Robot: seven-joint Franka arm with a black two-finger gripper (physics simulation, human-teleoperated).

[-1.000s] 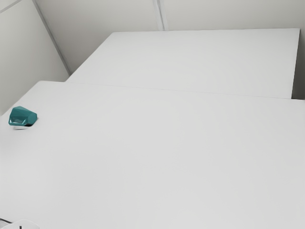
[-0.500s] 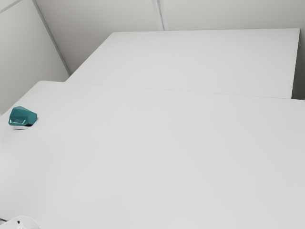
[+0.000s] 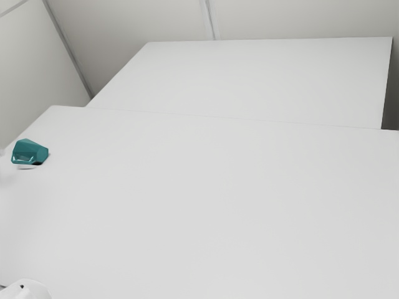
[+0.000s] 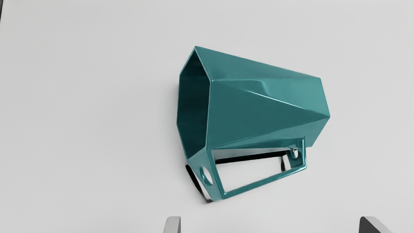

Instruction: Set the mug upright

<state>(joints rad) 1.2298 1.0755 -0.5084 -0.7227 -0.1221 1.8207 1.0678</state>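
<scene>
By the exterior view's left edge, near the mug, shows a pale sliver (image 3: 2,151), too small to identify. The teal faceted mug (image 3: 30,152) lies on its side, its wide mouth (image 4: 194,106) toward that view's left, its narrower base toward the right. The squared handle (image 4: 265,181) juts from its flank, on the side nearest the fingers. The black gripper (image 4: 272,225) has its jaws spread wide with nothing between them.

They are spaced roughly along the mug's length, so closing in this pose would probably squeeze rim against base, and one finger could strike the rim or slip into the mouth. A grip across the body looks safer, though the sloping facets might let the mug slide or twist. The handle is in the way on its side: a low approach from there could catch it and roll or shove the mug. The table edge (image 3: 28,128) is fairly near, so a hard push that way might send it over.

Lower down, a rounded white part (image 3: 26,290), likely the arm's, enters the view. The white table (image 3: 206,205) stretches rightward, with another white surface (image 3: 249,81) behind it, both apparently no obstacle.
</scene>
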